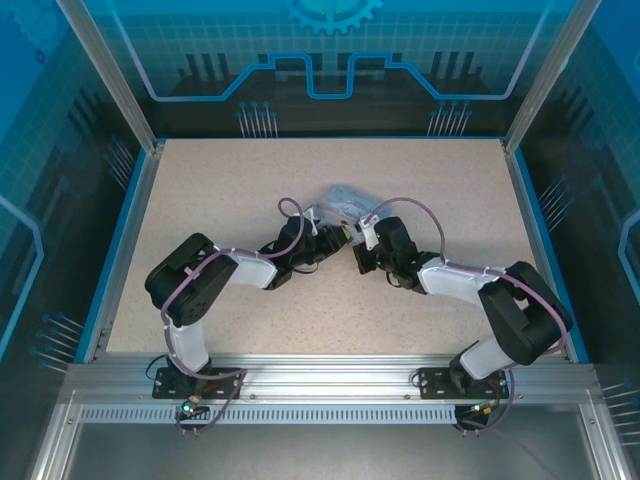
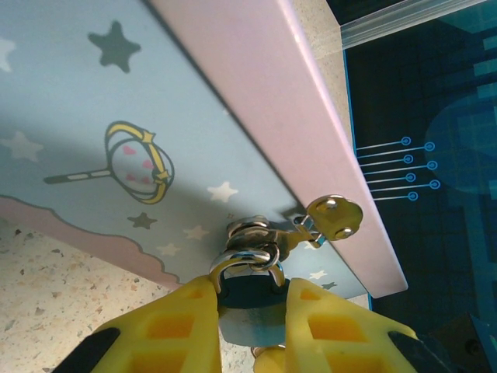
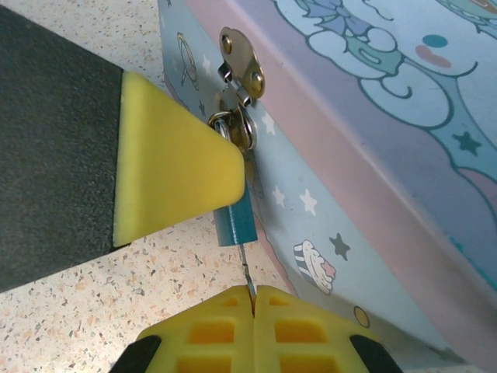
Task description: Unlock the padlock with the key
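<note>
Now my left jaws are clamped on the teal body of the padlock (image 2: 248,295), I judge to steady it. My right jaws are shut tight on the key (image 3: 246,272), whose thin blade rises from them to the padlock's underside just above. Beyond both, the shackle hangs from the hasp (image 3: 241,62) of the tin (image 3: 373,155) on the worktop (image 3: 70,311), printed with stars, a wand and a cupcake, with no lettering I can read.
</note>
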`<move>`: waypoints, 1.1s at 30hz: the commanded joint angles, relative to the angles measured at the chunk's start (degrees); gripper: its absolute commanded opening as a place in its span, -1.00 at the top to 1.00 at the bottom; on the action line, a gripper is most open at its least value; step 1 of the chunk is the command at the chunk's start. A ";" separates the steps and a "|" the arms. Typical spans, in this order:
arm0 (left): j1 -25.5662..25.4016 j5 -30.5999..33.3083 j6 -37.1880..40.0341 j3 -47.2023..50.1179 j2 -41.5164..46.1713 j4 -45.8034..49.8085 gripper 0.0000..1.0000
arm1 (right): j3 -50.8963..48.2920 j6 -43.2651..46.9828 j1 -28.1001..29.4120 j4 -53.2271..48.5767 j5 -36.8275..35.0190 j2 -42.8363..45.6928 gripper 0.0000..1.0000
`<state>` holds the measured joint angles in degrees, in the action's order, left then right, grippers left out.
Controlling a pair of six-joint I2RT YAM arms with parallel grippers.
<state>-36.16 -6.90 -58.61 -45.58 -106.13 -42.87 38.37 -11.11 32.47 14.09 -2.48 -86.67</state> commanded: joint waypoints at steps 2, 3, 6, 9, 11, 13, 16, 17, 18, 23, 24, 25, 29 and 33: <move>-0.55 -1.39 -0.50 0.10 0.58 -1.88 0.59 | -0.05 -1.45 -0.82 7.76 2.18 -0.90 1.00; -0.55 -1.34 -0.46 0.00 0.66 -1.87 0.59 | -0.05 -1.37 -0.74 8.17 2.37 -1.08 1.00; -0.62 -1.37 -0.50 -0.06 0.59 -1.78 0.59 | -0.22 -1.28 -0.76 9.98 2.83 -1.39 1.00; -0.71 -1.37 -0.48 -0.13 0.48 -1.71 0.59 | -0.32 -1.28 -0.74 11.37 3.01 -1.32 1.00; -0.81 -1.33 -0.59 -0.18 0.14 -1.75 0.59 | -0.31 -1.12 -0.85 11.67 2.75 -1.24 1.00; -0.91 -1.53 -0.83 -0.17 -0.39 -1.96 0.58 | -0.31 -1.27 -1.17 12.92 3.08 -1.22 1.00; -1.06 -1.72 -1.39 -0.09 -1.15 -2.47 0.59 | -0.50 -2.38 -1.64 15.29 4.39 -1.39 1.00; -1.15 -1.79 -1.50 -0.04 -1.41 -2.61 0.59 | -0.70 -2.82 -1.70 15.98 4.72 -1.39 1.00; -1.27 -1.76 -1.59 -0.05 -1.60 -2.58 0.59 | -0.98 -3.09 -1.75 16.30 4.76 -1.39 1.00; -1.27 -1.79 -2.33 0.18 -2.74 -2.74 0.59 | -3.78 -4.70 -2.06 18.16 4.68 -0.82 1.00; -1.23 -1.85 -2.56 0.20 -3.13 -2.82 0.59 | -3.90 -4.79 -2.10 17.72 4.69 -0.85 1.00; -1.27 -1.89 -2.81 0.26 -3.44 -3.06 0.58 | -4.12 -4.96 -2.06 17.09 4.48 -0.93 1.00; -1.61 -1.89 -3.58 0.53 -4.51 -3.28 0.58 | -4.11 -5.28 -2.07 13.45 4.26 -1.55 1.00; -1.72 -1.98 -4.32 0.70 -5.32 -3.93 0.47 | -3.01 -5.06 -1.98 8.98 3.94 -2.78 1.00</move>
<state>-36.97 -7.38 -62.06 -45.58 -109.80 -46.61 33.82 -15.49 30.70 23.07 0.58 -88.58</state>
